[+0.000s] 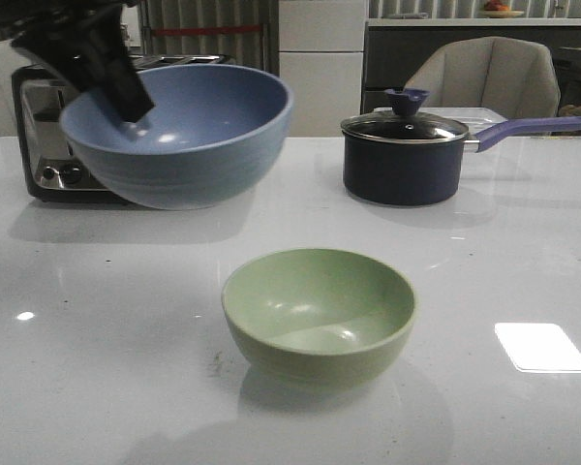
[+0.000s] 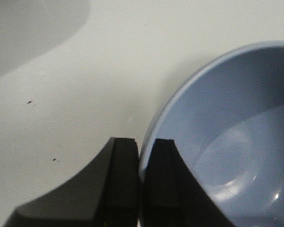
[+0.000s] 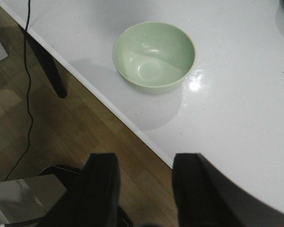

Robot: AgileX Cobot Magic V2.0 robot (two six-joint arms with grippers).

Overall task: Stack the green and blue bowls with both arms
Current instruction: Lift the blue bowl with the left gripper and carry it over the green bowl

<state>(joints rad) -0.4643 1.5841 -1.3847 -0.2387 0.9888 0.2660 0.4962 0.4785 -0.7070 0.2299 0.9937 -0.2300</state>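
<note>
My left gripper (image 1: 126, 92) is shut on the rim of the dusty blue bowl (image 1: 189, 136) and holds it in the air, above and to the left of the green bowl. In the left wrist view one finger sits outside the rim and one inside the blue bowl (image 2: 236, 142), with the gripper (image 2: 141, 146) pinching its wall. The pale green bowl (image 1: 318, 312) rests upright and empty on the white table near the front; it also shows in the right wrist view (image 3: 154, 56). My right gripper (image 3: 144, 163) is open and empty, over the table's front edge, away from the green bowl.
A chrome toaster (image 1: 48, 126) stands at the back left behind the blue bowl. A dark navy saucepan (image 1: 405, 155) with glass lid and purple handle stands at the back right. The table edge (image 3: 99, 101), wooden floor and a cable show in the right wrist view.
</note>
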